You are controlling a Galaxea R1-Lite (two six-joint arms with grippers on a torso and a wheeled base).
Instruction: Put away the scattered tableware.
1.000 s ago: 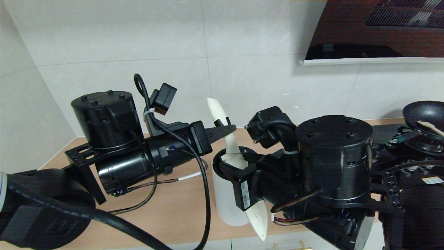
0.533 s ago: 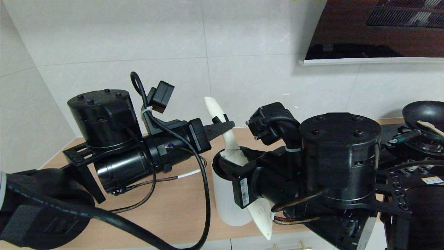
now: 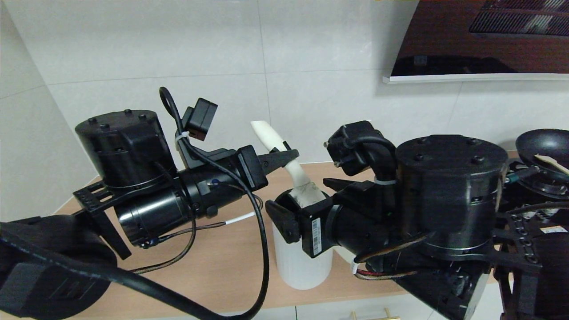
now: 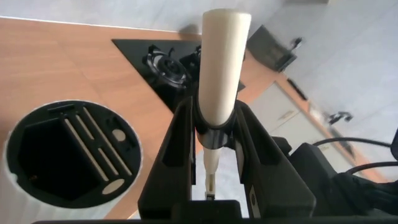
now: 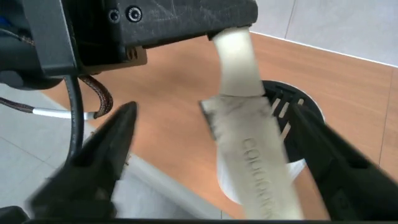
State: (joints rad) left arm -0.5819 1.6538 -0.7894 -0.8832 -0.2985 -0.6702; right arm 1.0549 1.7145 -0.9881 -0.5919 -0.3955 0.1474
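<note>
White tiled wall (image 3: pixel 311 49) behind wooden counter (image 3: pixel 222 266).

Bench (image 3: pixel 209 266): light wood countertop.
On it: white cylindrical utensil holder (image 3: pixel 302 266), upright; black gas hob (image 4: pixel 163 67), right end.

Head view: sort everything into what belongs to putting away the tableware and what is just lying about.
Job: white knife with cream handle, clamped in the left hand; white cylindrical holder with black insert; empty slots in it; right hand, open either side of the blade.
Lying about: black wok on the black gas hob; pale spatula in the wok; dark range hood.
</note>
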